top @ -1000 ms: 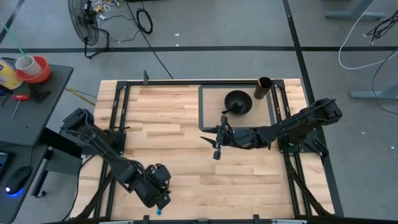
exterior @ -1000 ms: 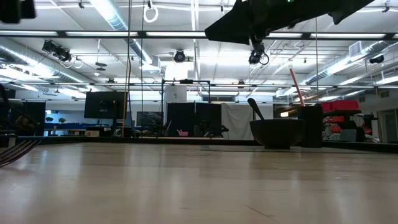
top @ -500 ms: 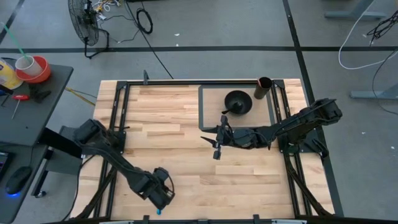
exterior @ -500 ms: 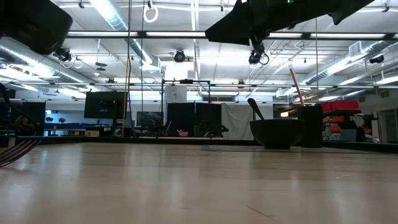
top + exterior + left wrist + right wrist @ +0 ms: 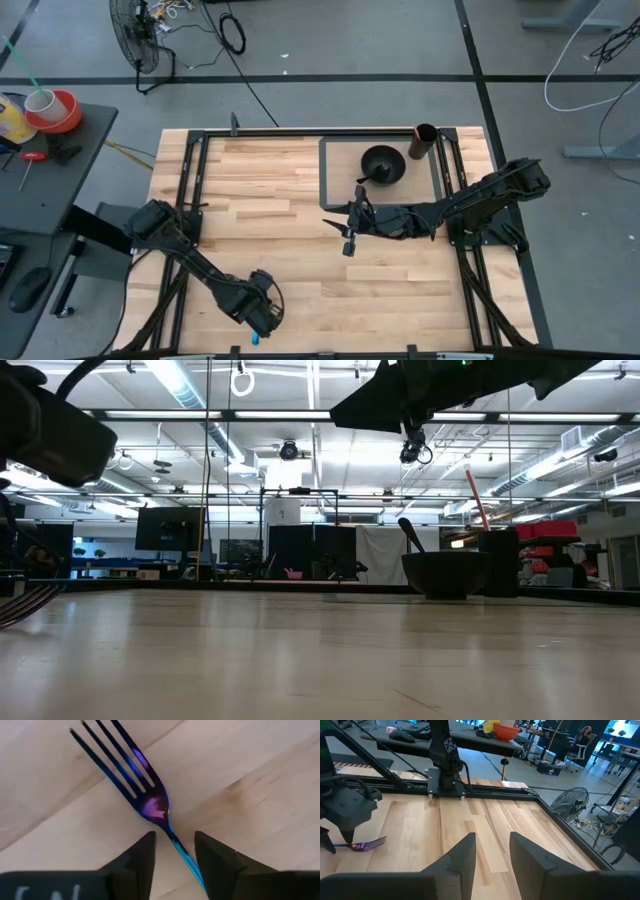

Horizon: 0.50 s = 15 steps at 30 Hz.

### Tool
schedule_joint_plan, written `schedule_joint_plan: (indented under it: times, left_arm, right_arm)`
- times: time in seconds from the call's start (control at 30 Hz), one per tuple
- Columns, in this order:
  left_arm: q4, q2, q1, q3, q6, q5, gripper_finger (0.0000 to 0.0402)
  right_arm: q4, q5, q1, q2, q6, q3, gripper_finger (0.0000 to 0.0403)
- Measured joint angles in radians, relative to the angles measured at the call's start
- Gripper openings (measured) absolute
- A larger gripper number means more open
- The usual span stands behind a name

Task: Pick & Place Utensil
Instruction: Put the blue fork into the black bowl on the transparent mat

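A fork (image 5: 145, 795) with a purple-blue sheen lies flat on the wooden table near its near edge. Only its blue handle end (image 5: 255, 338) shows in the high view, and the right wrist view shows the fork's head (image 5: 367, 844). My left gripper (image 5: 174, 855) is open and hangs just above it, pointing down. Its fingers stand on either side of the handle just behind the fork's head, without touching it. My right gripper (image 5: 347, 236) is open and waits in the air over the table's middle, holding nothing.
A tan tray (image 5: 326, 172) with a grey border sits at the table's far right with a black bowl (image 5: 382, 165) on it holding a dark utensil. A dark cup (image 5: 424, 141) stands on the tray. Bare wood lies between the fork and the tray. Black frame rails run along both sides.
My left gripper has moved toward the table's near edge and slightly right, coming down over the fork. The fork has stayed where it was. My right arm has kept still.
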Motion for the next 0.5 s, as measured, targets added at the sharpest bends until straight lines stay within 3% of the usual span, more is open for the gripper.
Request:
schedule_joint_plan:
  times: [0.2,0.33,0.5]
  left_arm:
    - [-0.023,0.001,0.0,0.0,0.0,-0.005,0.0067]
    - [-0.044,0.001,0.0,0.0,0.02,-0.02,0.0015]
    - [-0.063,0.001,0.022,0.001,0.111,-0.044,0.0027]
  right_arm:
    - [-0.012,0.001,0.013,-0.001,-0.011,0.0,0.0123]
    - [-0.038,0.0,0.051,-0.041,-0.106,0.0,0.0123]
    - [-0.073,0.026,0.1,-0.135,-0.175,0.0,0.0123]
